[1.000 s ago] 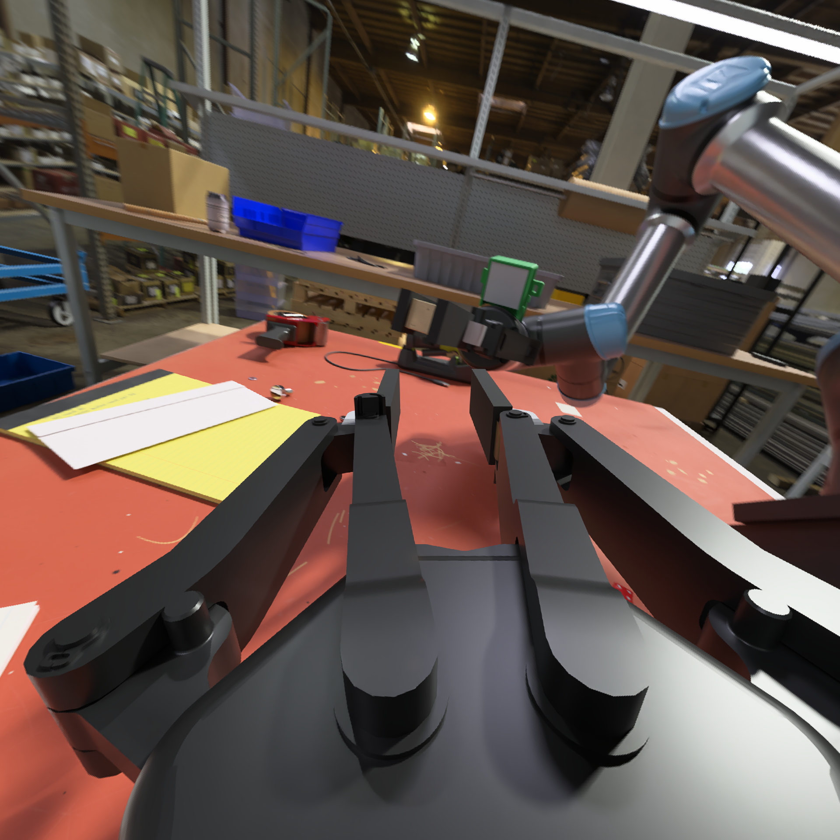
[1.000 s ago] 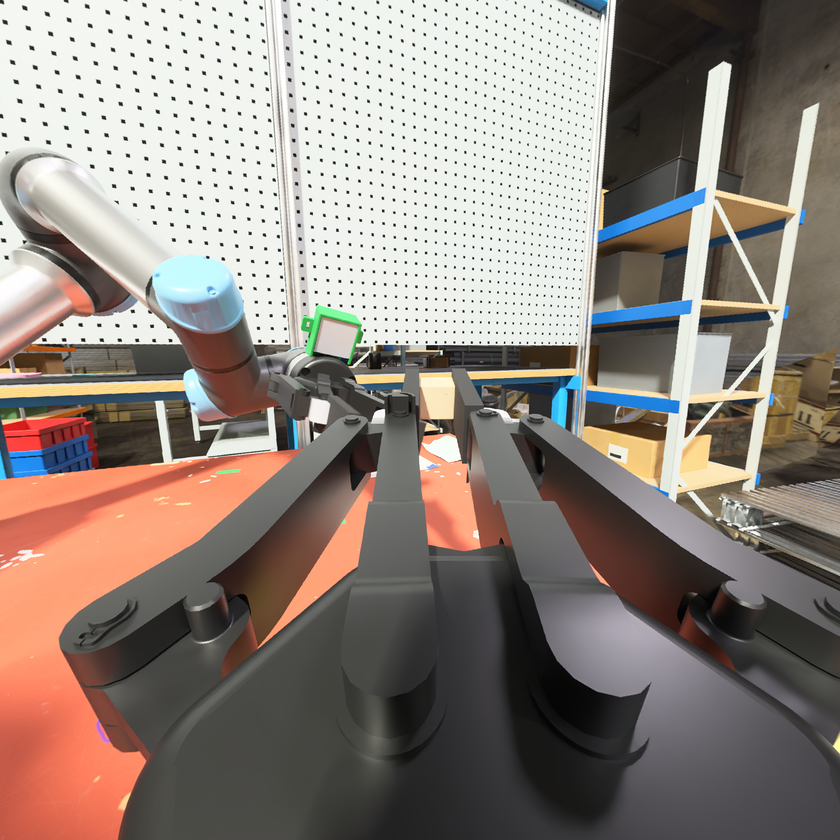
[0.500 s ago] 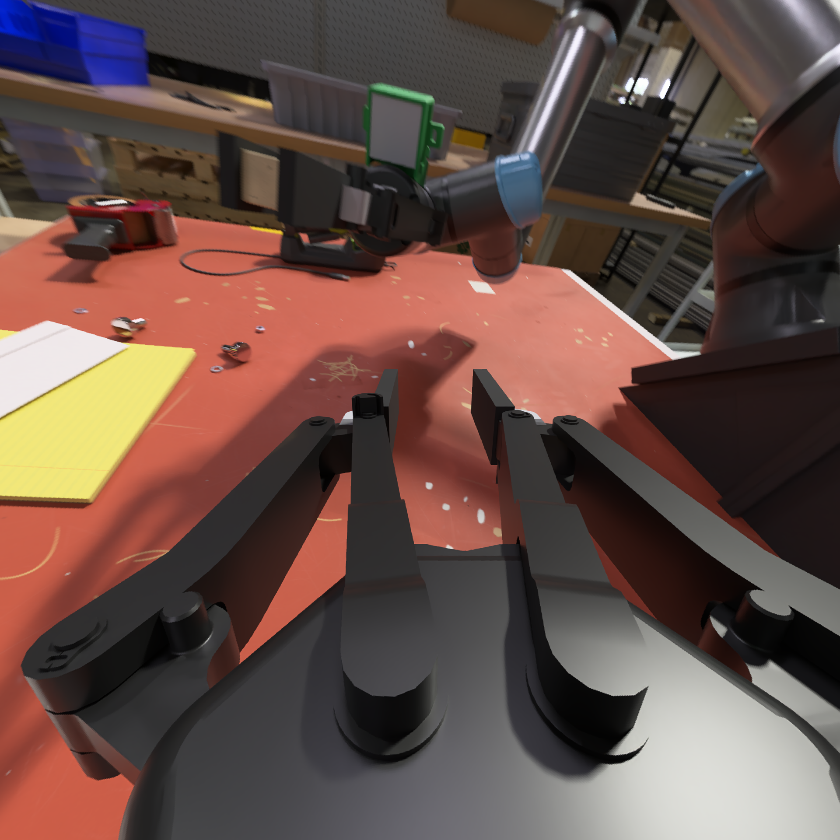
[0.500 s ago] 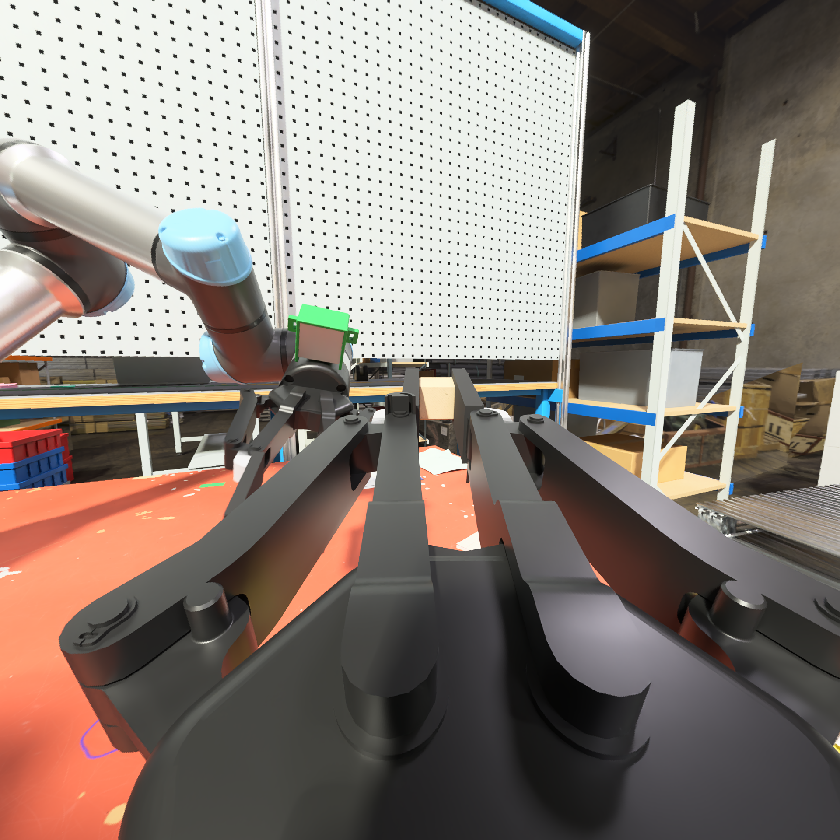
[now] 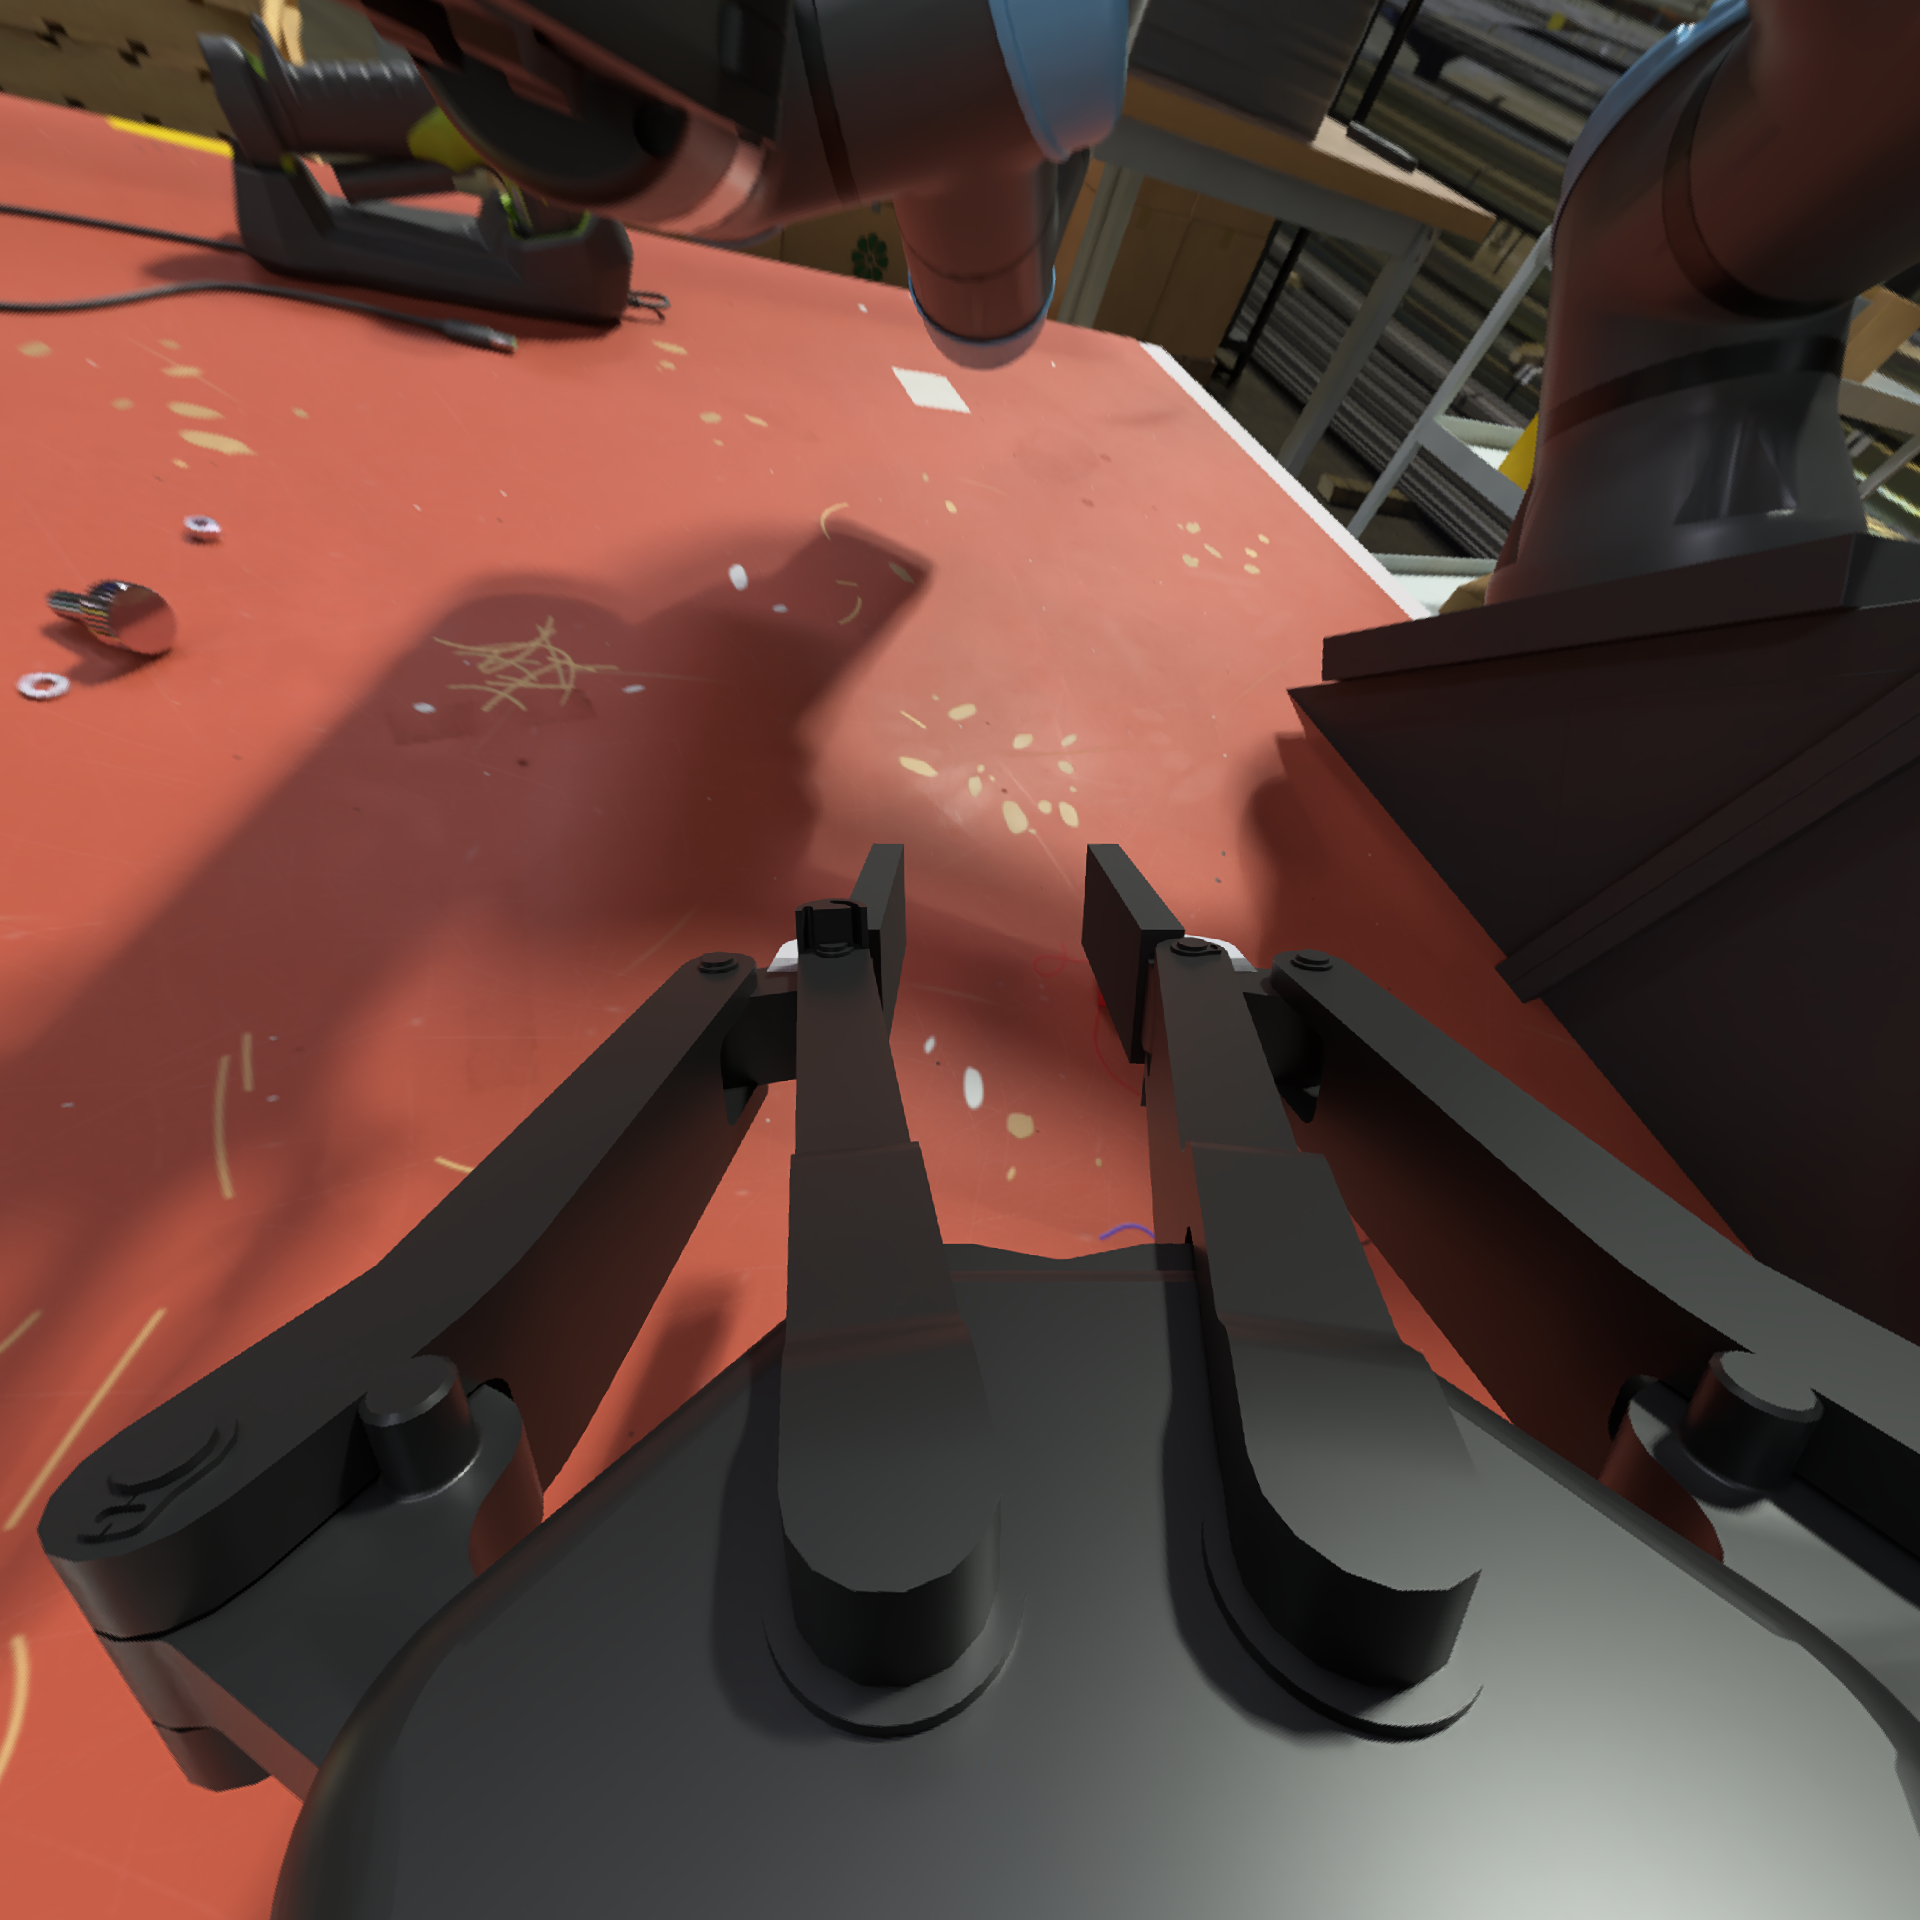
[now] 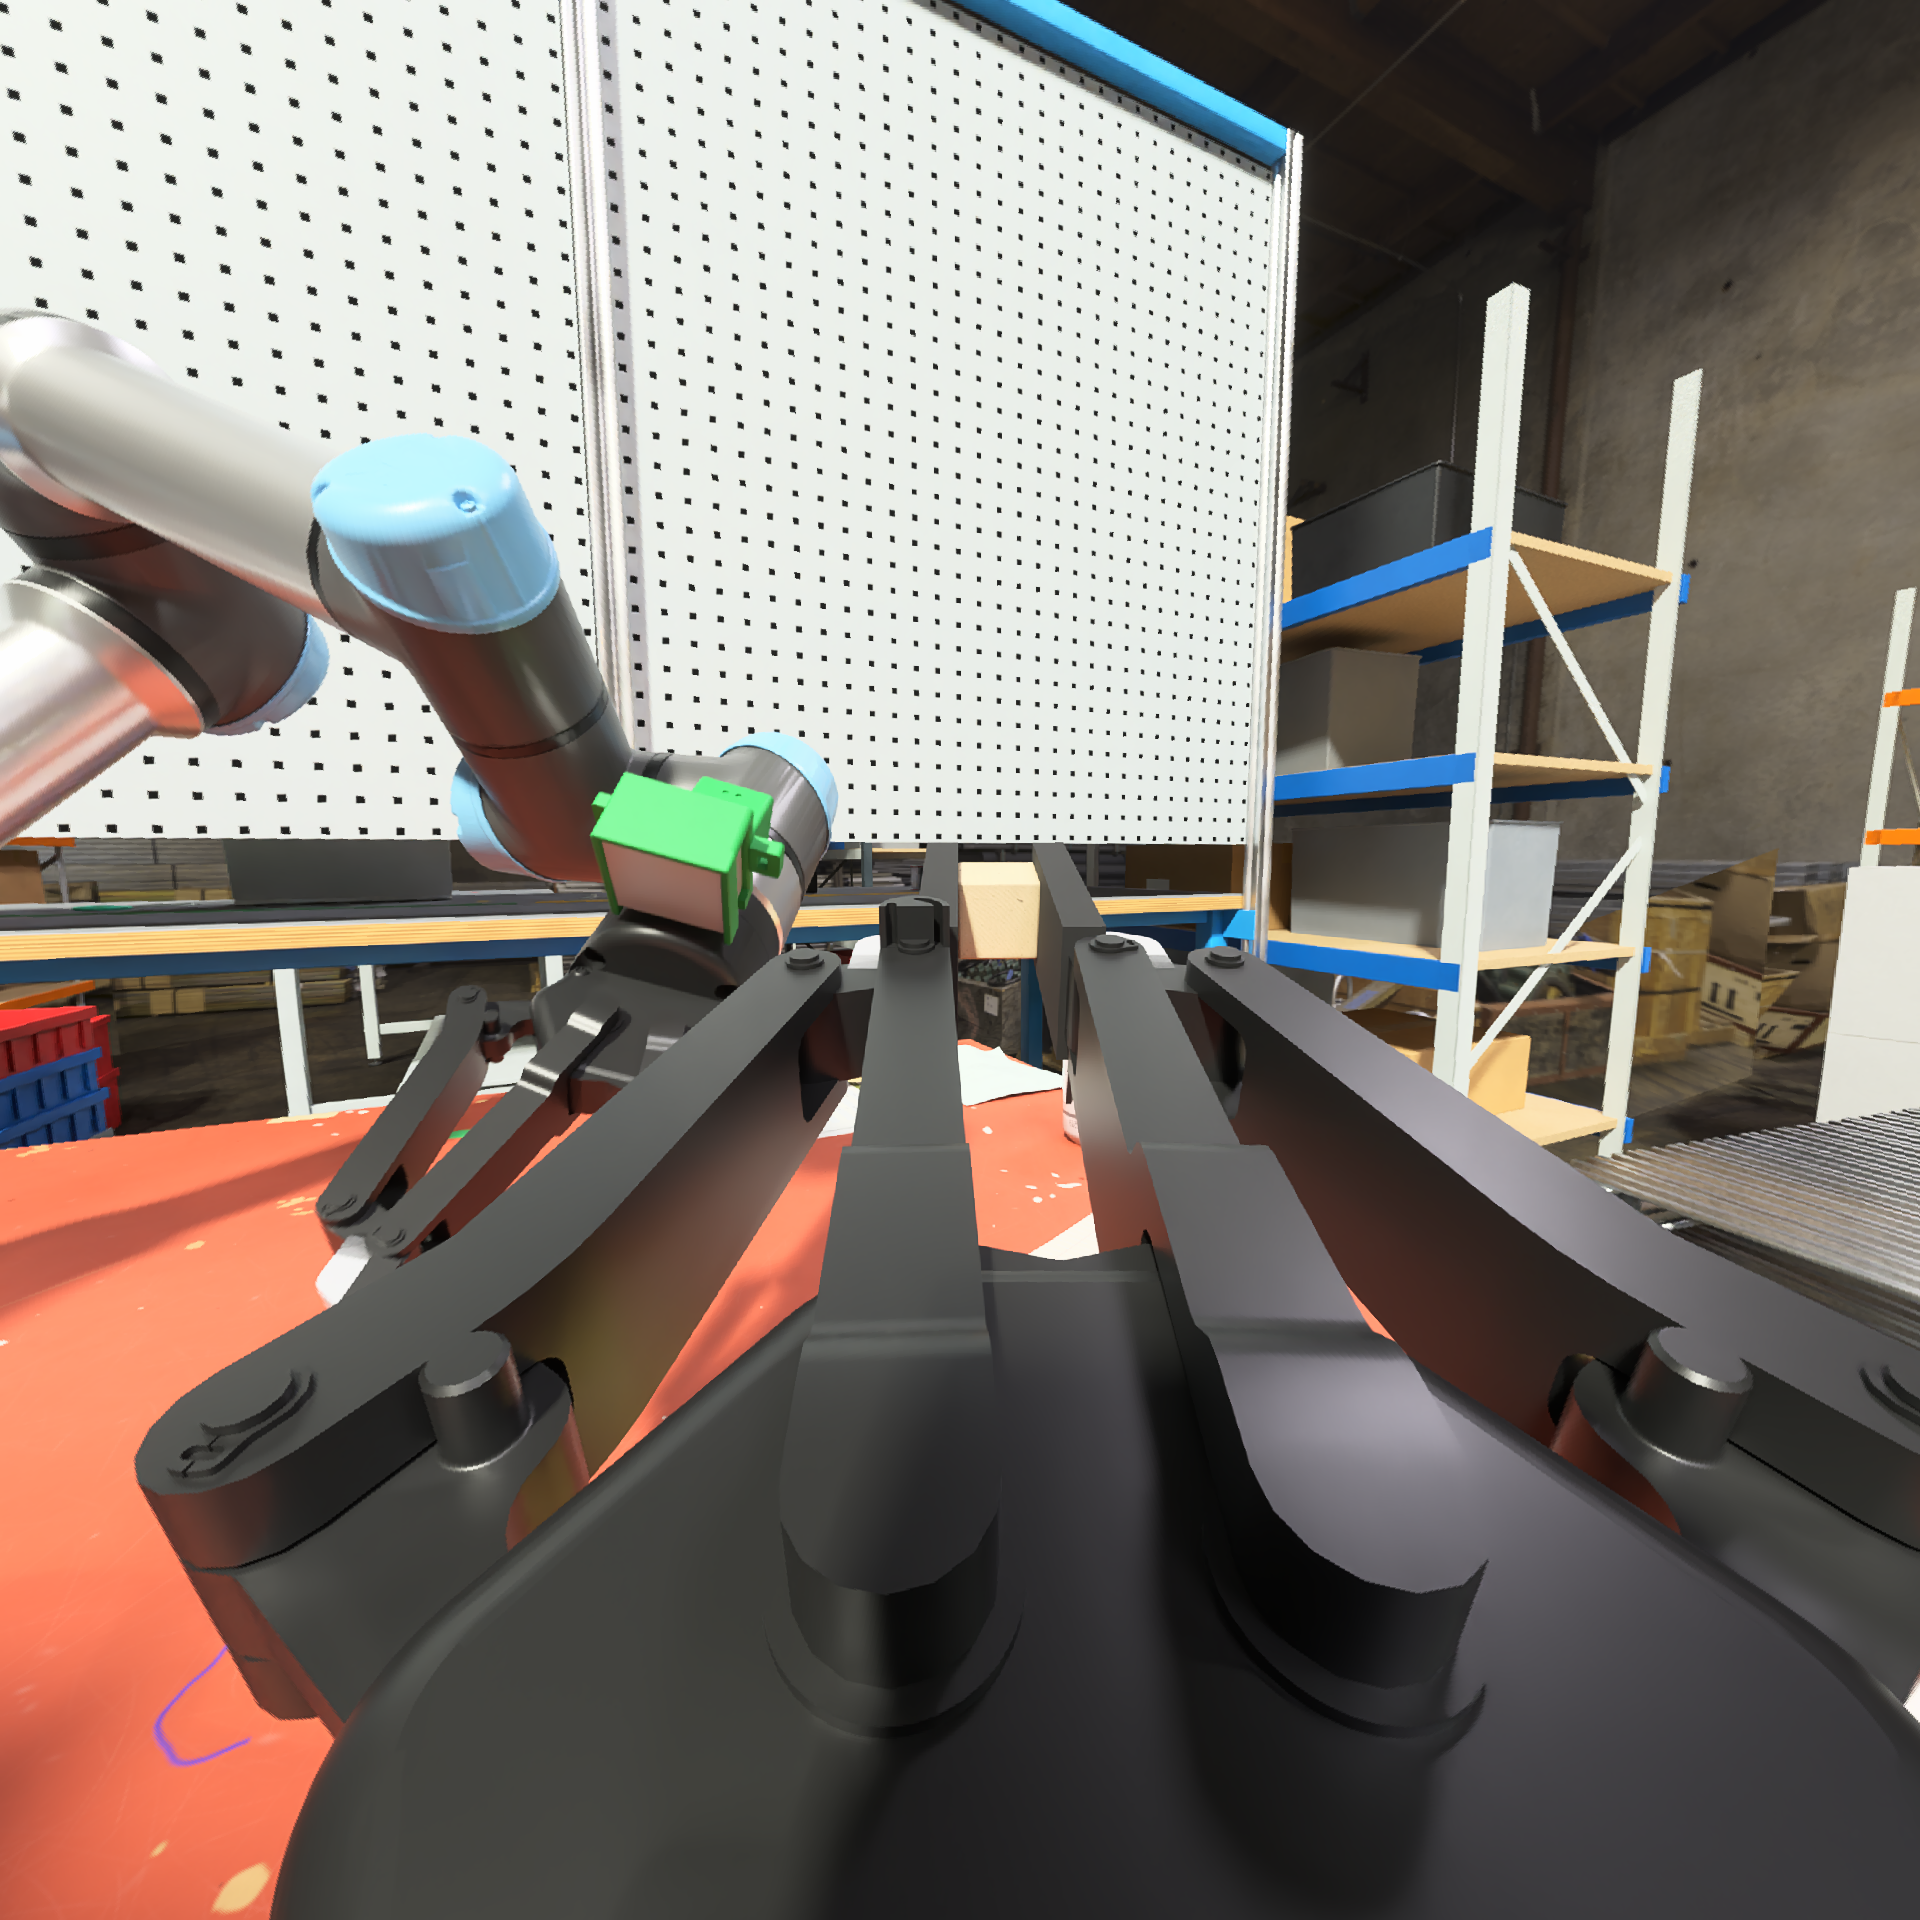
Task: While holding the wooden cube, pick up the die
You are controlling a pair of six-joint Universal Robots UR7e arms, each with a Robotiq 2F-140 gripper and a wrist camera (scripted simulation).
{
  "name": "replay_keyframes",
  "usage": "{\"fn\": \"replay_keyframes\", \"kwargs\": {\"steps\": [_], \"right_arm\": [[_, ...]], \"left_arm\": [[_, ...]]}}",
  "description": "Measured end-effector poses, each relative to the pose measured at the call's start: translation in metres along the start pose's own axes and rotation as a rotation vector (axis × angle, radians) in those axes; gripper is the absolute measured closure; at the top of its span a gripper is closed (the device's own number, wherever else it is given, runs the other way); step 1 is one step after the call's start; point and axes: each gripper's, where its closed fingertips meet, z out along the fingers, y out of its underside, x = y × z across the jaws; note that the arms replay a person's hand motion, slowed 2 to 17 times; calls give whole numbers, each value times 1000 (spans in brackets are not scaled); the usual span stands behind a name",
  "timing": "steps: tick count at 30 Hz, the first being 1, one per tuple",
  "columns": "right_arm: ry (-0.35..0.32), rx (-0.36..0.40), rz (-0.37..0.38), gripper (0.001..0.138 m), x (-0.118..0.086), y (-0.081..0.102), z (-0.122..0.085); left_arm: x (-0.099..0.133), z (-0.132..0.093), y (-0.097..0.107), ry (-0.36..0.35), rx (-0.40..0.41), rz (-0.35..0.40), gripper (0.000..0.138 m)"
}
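My right gripper [image 6: 995,878] is shut on the pale wooden cube [image 6: 997,914] and holds it in the air, level with the far workbench. My left gripper [image 5: 992,883] is open and empty, tilted down over the red table [image 5: 623,831], with bare tabletop between its fingertips. In the right wrist view the left gripper [image 6: 379,1226] points steeply down with its tips close to the table. I see no die in either view. The right arm's forearm [image 5: 935,156] crosses above the left gripper.
A dark handheld tool on a stand [image 5: 416,239] with a cable lies at the table's far side. A bolt [image 5: 114,618] and washers [image 5: 42,684] lie left. The right arm's dark base [image 5: 1662,831] stands right, by the table edge [image 5: 1299,488]. A pegboard [image 6: 831,416] and shelving [image 6: 1507,779] stand beyond.
My left gripper has tipped down and dropped toward the table; the yellow pad and the right gripper have left its view. The right gripper has kept the cube, nearly still.
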Motion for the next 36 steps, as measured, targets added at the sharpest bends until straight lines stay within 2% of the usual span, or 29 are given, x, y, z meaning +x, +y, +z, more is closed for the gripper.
{"fn": "replay_keyframes", "kwargs": {"steps": [7, 16, 23, 36], "right_arm": [[5, 10, 1, 120, 2, -4, -3], [5, 15, 3, 120, 3, -7, -4], [1, 16, 2, 120, 2, -8, -4], [-4, 13, -13, 120, -3, -11, -4]], "left_arm": [[8, 20, 18, 32, -63, -15, 91], [12, 33, 28, 43, -63, -48, 91], [9, 38, 34, 15, -71, -60, 91], [16, 48, 34, -23, -61, -29, 91]]}}
